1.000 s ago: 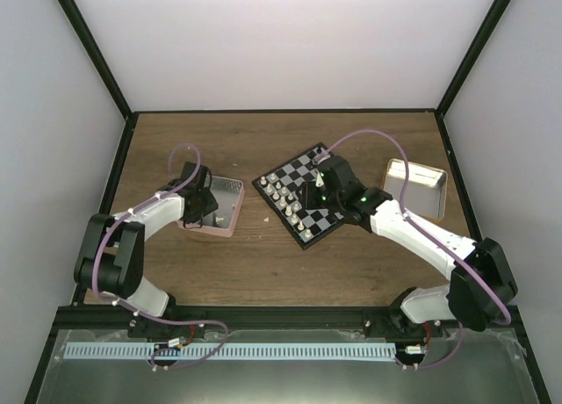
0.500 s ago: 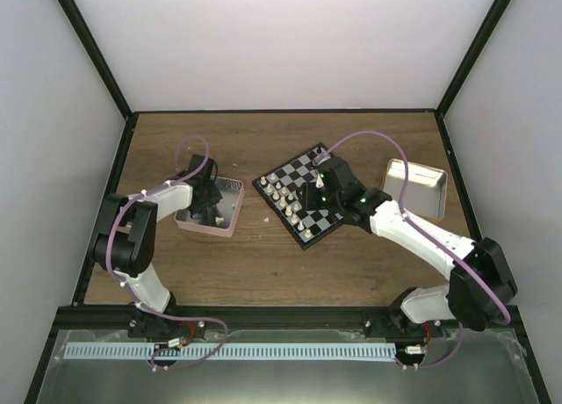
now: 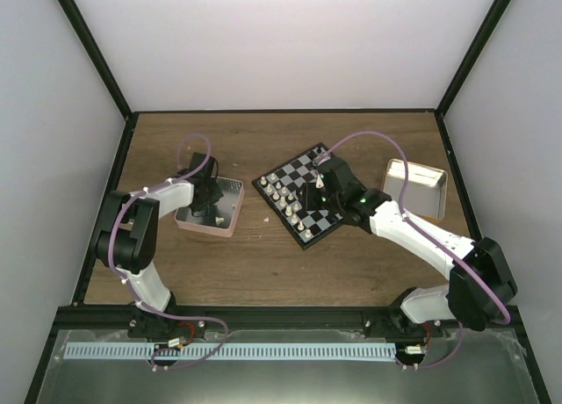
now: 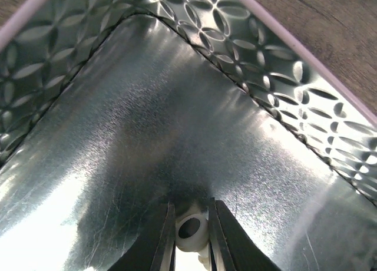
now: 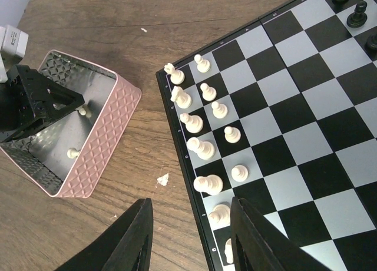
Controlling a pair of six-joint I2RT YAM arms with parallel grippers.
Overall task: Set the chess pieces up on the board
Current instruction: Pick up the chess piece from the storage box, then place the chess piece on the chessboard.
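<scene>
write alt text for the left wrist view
The left pincer grips a cream-white chess piece at the bottom centre, inside a shiny metal tray with embossed walls and a pink rim. Brown wood table shows at top right.

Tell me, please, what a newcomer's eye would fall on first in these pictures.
The board at mid-table draws the eye, with cream-white chess pieces in two rows along one edge. Left of it, the left pincer reaches into the pink tray, shut on a white piece; the right pincer hovers part open over the board's middle.
</scene>
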